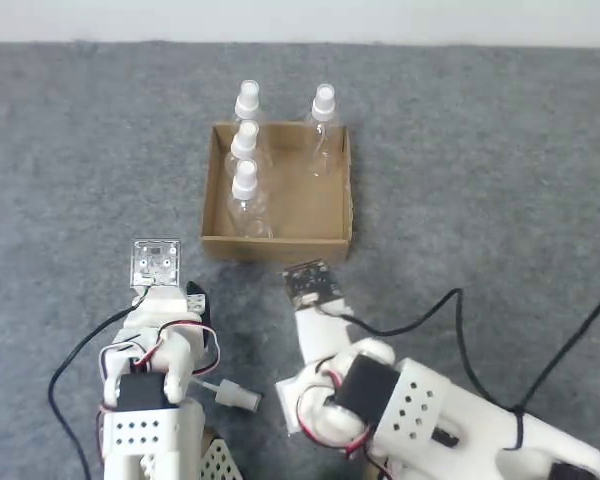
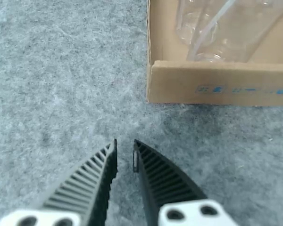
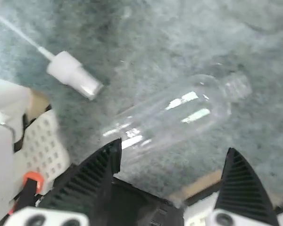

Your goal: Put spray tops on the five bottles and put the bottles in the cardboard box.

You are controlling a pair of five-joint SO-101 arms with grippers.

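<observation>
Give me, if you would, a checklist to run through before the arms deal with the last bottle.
1. Right gripper open wide enough for the bottle: ok.
2. Bottle lying on its side ahead of those jaws, neck bare: ok.
3. Spray top loose on the table, nothing on it: ok.
4. Left gripper ready to take the top: not ok, jaws empty but with only a narrow gap.
5. Cardboard box has room beside the four capped bottles: ok.
</observation>
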